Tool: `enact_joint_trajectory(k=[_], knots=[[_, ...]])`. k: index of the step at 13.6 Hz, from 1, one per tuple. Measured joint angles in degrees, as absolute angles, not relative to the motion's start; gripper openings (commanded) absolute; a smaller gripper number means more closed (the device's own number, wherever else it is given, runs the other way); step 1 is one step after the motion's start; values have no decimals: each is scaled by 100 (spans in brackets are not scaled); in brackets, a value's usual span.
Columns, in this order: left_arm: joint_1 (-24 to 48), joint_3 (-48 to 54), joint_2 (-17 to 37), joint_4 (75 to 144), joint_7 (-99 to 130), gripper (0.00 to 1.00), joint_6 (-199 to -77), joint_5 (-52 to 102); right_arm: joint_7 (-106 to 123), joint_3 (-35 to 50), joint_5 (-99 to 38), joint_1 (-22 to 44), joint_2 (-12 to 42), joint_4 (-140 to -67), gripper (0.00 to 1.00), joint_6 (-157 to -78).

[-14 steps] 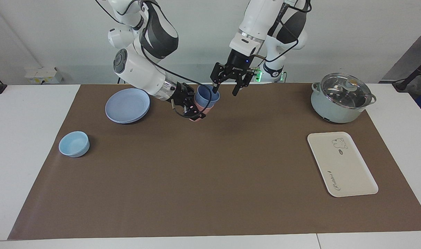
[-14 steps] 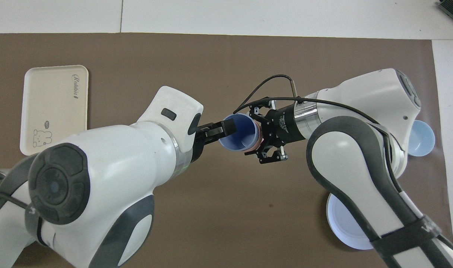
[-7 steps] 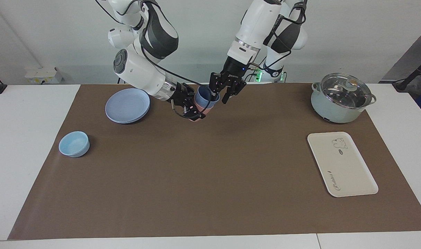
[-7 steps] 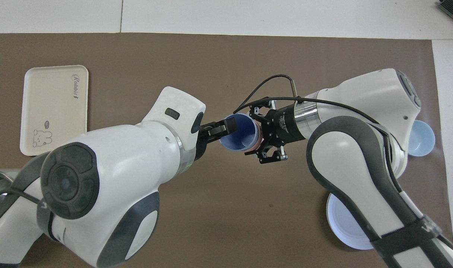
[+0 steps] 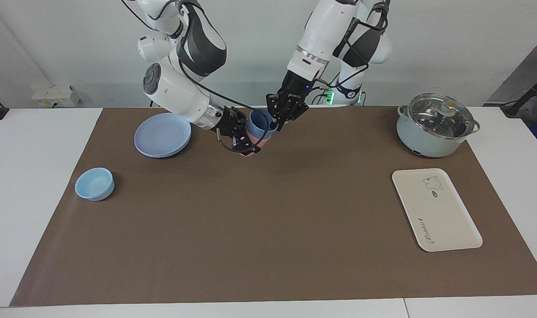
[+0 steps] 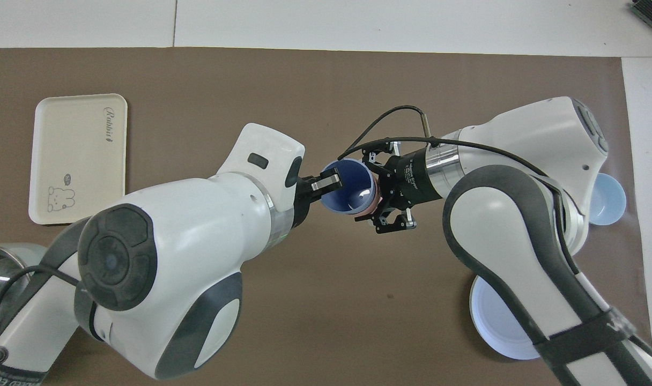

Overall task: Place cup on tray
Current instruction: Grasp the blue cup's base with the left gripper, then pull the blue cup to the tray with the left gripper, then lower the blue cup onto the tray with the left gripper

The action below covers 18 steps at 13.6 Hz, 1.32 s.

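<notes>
— Where is the periwinkle-blue cup (image 5: 260, 125) right now?

— Up in the air between the two grippers, over the middle of the brown mat (image 5: 268, 247). It sits nested inside a pink cup (image 5: 252, 149), and only a sliver of pink shows below it and at its side.

— Who has hold of what?

— The right gripper (image 5: 246, 142) is clamped on the pink cup from the side, its fingers closed around that cup's lower wall. The left gripper (image 5: 275, 124) comes down at the blue cup's rim on the side away from the right gripper; its fingertips pinch the rim wall, one inside the cup and one outside. In the overhead view you can see one pale fingertip (image 6: 328, 182) lying just inside the mouth.

— And the tray?

— The cream-white tray (image 5: 454, 229) with the bear drawing lies flat on the mat, well apart from both grippers, toward the left arm's end of the table.

— Anything else about?

— A lidded pale-green pot (image 5: 434, 126) stands near the tray, closer to the robots than it. On the right gripper's side, a round blue plate (image 5: 162, 134) lies near that arm's wrist, and a shallow light-blue bowl (image 5: 94, 183) rests farther out, toward the right arm's end of the mat.
</notes>
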<state>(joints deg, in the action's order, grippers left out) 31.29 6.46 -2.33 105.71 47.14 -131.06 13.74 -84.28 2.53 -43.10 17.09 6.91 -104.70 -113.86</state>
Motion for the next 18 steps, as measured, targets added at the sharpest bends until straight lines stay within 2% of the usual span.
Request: enact_joint_trajectory(k=[5, 9, 12, 15, 18], knots=[[2674, 437, -442, 9663, 4625, 0, -11522, 1400, -8433, 243, -4310, 1573, 696, -10469, 0, -11348], [1683, 375, -456, 9608, 3800, 0, -11048, 1399, -7691, 236, -4467, 844, 766, -10534, 0, -10949], [612, 324, -497, 9979, 2443, 0, -11097, 1395, -6695, 223, -4775, 157, 1035, -10629, 0, -10730], [-533, 290, -497, 10622, 932, 0, -11826, 1399, -5954, 220, -5084, -321, 1424, -10645, 0, -10703], [-1226, 294, -55, 10939, -88, 0, -12779, 1399, -5315, 221, -5349, -776, 1796, -10620, 0, -10659]])
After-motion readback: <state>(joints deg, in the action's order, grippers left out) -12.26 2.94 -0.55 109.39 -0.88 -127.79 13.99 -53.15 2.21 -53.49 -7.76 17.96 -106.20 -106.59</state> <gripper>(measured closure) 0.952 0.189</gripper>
